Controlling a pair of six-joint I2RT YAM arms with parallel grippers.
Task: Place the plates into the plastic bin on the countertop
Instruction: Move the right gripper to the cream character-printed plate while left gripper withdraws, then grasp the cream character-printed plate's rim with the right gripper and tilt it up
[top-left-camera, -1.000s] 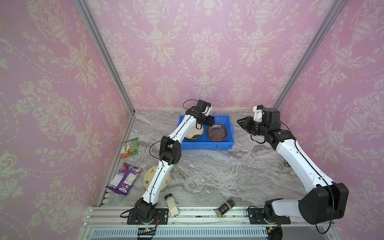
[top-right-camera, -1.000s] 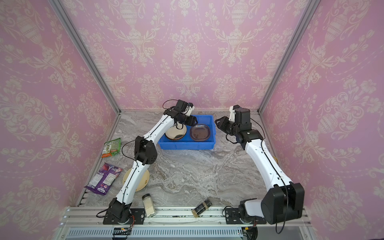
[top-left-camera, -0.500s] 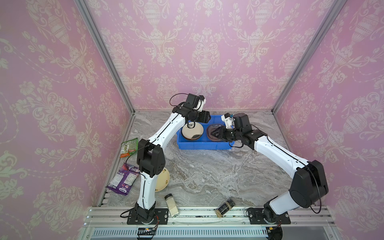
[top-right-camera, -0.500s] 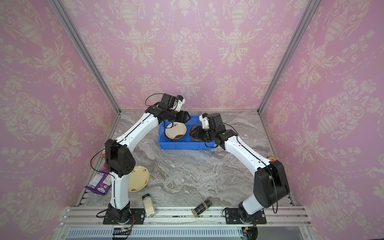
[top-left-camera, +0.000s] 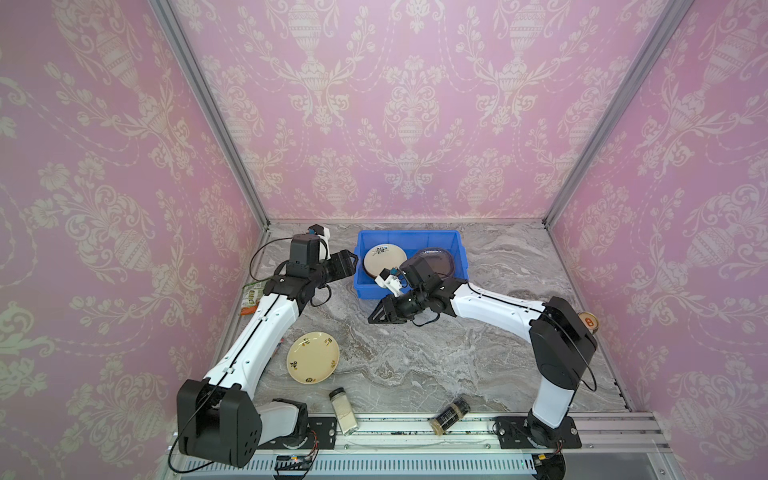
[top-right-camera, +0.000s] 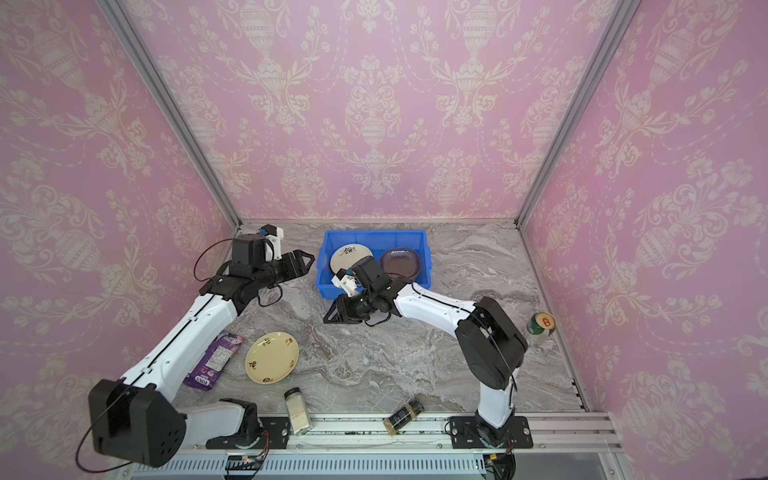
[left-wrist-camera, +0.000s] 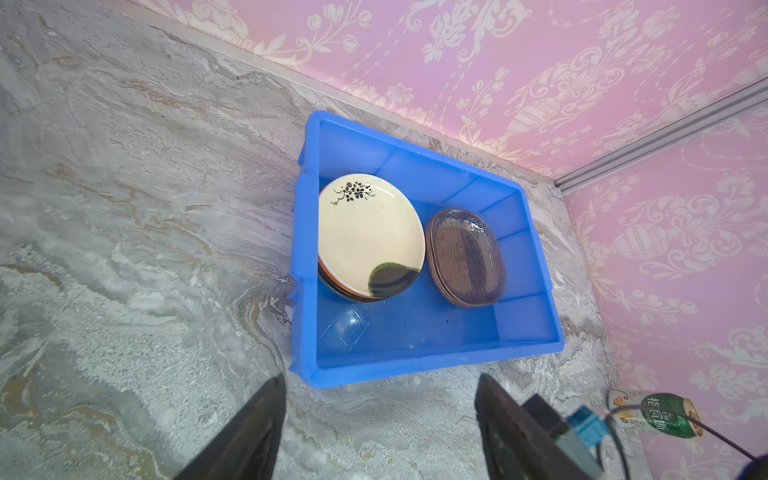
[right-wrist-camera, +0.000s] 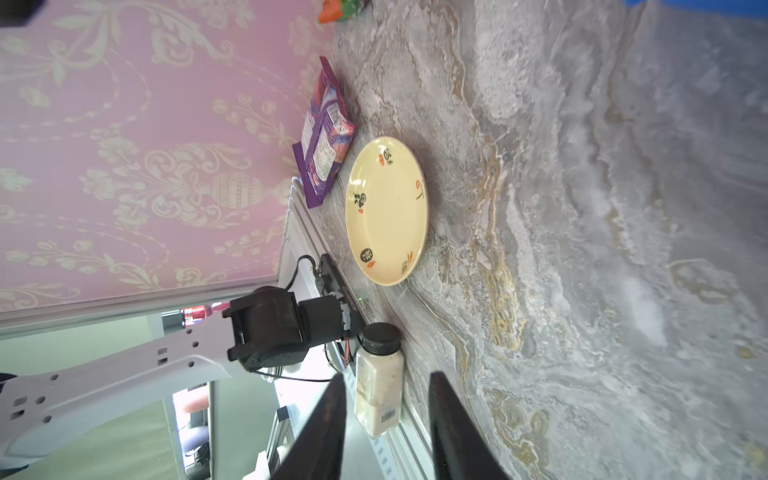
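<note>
- Nearly done, by my read: blue plastic bin (top-left-camera: 409, 233) sits on the bench (top-left-camera: 436, 365) at upper centre in both top views, loaded with two stacks side by side.
- Stack one: round cream plate with black blossom motif (left-wrist-camera: 370, 237) on top, with a dark green-black blotch at one edge. Orange and black rims peek out beneath it. Glossy glaze.
- Stack two: oval translucent purplish-grey glass plates (left-wrist-camera: 465, 257), ribbed and tightly nested. Count unclear.
- Left to do: one pale yellow round plate (top-left-camera: 312, 357), shallow, with small orange and dark motifs. It lies flat on the bench, lower left of centre in both top views, well apart from the bin. No other loose plate visible.
- Left pincer (top-left-camera: 353, 264): jaws wide, empty, hovering just beside the bin's left wall.
- Right pincer (top-left-camera: 374, 318): jaws a narrow gap apart, nothing between them. It is low over the bench just in front of the bin, pointing toward the yellow plate.
- Not task items: pale spice jar (top-left-camera: 344, 411) and dark spice jar (top-left-camera: 449, 413) at the front edge, purple snack packet (top-right-camera: 214, 361).
- Bench: smooth grey-white marble look. Bin: rigid moulded plastic, flared rim, ribbed inner walls.
</note>
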